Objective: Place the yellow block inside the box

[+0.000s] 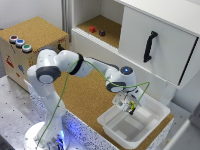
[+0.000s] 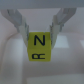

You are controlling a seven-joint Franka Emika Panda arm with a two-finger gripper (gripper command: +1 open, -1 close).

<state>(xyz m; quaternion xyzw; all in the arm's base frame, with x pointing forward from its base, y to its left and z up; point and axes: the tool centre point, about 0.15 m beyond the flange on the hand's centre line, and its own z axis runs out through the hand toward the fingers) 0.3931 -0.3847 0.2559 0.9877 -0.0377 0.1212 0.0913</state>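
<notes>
The small yellow cube-like block (image 2: 39, 47), black letters printed on its faces, sits pinched between the jaws of the white arm's gripper (image 2: 39, 31); the wrist view shows one finger pressed to each side of it, so the jaws are closed on the block and nothing else.

Now the relation that matters: where does the block hang relative to the shallow white plastic bin (image 1: 150, 126) with the flared rim? In the exterior view the gripper (image 1: 131, 108) hovers above the bin, near the middle of its opening, and the yellow block (image 1: 132, 106) shows as a tiny bright speck at the fingertips. It looks to be roughly over the middle of the floor, though from this angle I cannot say how much clearance there is. The pale, blurred surface behind the block in the wrist view is probably the bin's floor, and the block is not touching it.

So the carrying seems nearly done. To my eye the block lies straight below the jaws and the bin's floor straight below the block; a release should finish it. The risk is a bounce off the rim.
</notes>
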